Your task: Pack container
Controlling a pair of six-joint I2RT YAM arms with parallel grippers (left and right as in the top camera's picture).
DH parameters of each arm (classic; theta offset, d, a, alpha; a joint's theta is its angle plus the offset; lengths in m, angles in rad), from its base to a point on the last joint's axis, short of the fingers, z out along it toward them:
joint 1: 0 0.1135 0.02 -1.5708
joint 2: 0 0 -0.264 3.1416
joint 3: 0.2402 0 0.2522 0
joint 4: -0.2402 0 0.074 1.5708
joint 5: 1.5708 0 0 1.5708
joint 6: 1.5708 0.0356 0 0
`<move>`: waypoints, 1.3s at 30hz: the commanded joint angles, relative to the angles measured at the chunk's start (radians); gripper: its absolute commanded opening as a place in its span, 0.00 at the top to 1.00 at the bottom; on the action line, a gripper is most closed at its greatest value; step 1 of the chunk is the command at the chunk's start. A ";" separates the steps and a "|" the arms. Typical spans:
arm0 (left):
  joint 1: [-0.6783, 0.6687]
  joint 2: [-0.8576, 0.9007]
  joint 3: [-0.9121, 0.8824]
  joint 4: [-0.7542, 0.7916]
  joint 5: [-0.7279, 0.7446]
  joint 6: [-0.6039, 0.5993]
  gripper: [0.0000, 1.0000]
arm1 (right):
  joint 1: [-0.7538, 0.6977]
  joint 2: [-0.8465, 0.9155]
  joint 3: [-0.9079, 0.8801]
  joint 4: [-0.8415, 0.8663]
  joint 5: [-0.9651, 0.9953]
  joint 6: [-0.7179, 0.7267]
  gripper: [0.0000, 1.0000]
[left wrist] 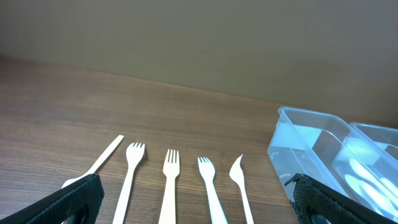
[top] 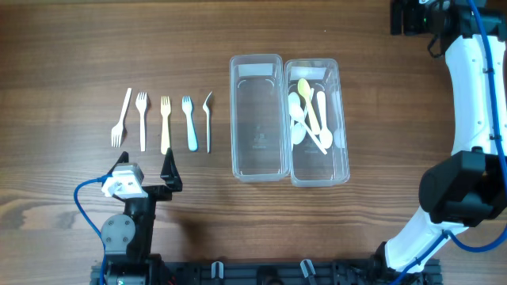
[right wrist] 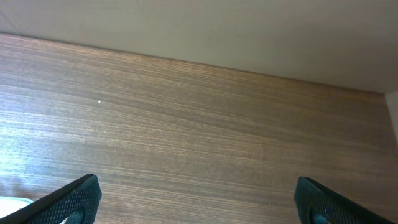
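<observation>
Cutlery row (top: pixel 165 123) — spoons (top: pixel 310 111) in container (top: pixel 344 150).

1. In the left wrist view, the handles of all but the leftmost cutlery piece (left wrist: pixel 170 183), left of the empty container (left wrist: pixel 305 149), run off the bottom edge.
2. There the empty container's near end is cut by the bottom edge. The spoon container (left wrist: pixel 373 162) beyond it is blurred, its contents only pale smears.
3. Overhead, the spoons (top: pixel 309 119) right of the empty container overlap, so their number cannot be told.
4. The left gripper (top: pixel 147 161) shows only dark, cropped fingers (left wrist: pixel 78 199) in its wrist view.
5. The right gripper (right wrist: pixel 196 202), far right of the empty container, is cut by the overhead view's top edge.
6. A pale patch (right wrist: pixel 12 202) at the lower-left edge of the right wrist view is too cropped to identify.
</observation>
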 commanded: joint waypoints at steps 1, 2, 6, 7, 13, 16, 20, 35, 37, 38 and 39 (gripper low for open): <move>-0.002 -0.007 -0.008 0.019 -0.003 -0.002 0.00 | 0.003 0.001 -0.005 0.002 0.014 -0.009 0.00; -0.001 -0.007 -0.008 0.026 -0.006 -0.002 0.00 | 0.003 0.001 -0.005 0.002 0.014 -0.009 0.00; -0.001 -0.007 -0.005 0.090 -0.006 -0.040 0.00 | 0.003 0.001 -0.005 0.002 0.014 -0.009 0.00; -0.001 -0.007 -0.003 0.116 -0.010 -0.070 0.00 | 0.003 0.001 -0.005 0.002 0.014 -0.009 0.00; -0.001 0.058 0.097 0.134 -0.063 -0.146 0.00 | 0.003 0.001 -0.005 0.002 0.014 -0.009 0.00; -0.001 0.168 0.200 0.132 -0.093 -0.145 0.00 | 0.003 0.001 -0.005 0.002 0.014 -0.009 0.00; 0.000 0.417 0.422 0.124 -0.103 -0.134 0.00 | 0.003 0.001 -0.005 0.002 0.014 -0.009 0.00; 0.000 1.392 1.170 -0.176 -0.102 -0.081 0.00 | 0.003 0.001 -0.005 0.002 0.014 -0.009 0.00; 0.000 1.473 1.170 -0.166 -0.097 -0.085 0.00 | 0.003 0.001 -0.005 0.002 0.014 -0.009 0.00; -0.002 1.509 1.170 -0.159 -0.076 -0.085 0.00 | 0.003 0.001 -0.005 0.002 0.014 -0.009 0.00; -0.002 1.532 1.170 -0.153 -0.056 -0.085 0.00 | 0.003 0.001 -0.005 0.002 0.014 -0.009 0.00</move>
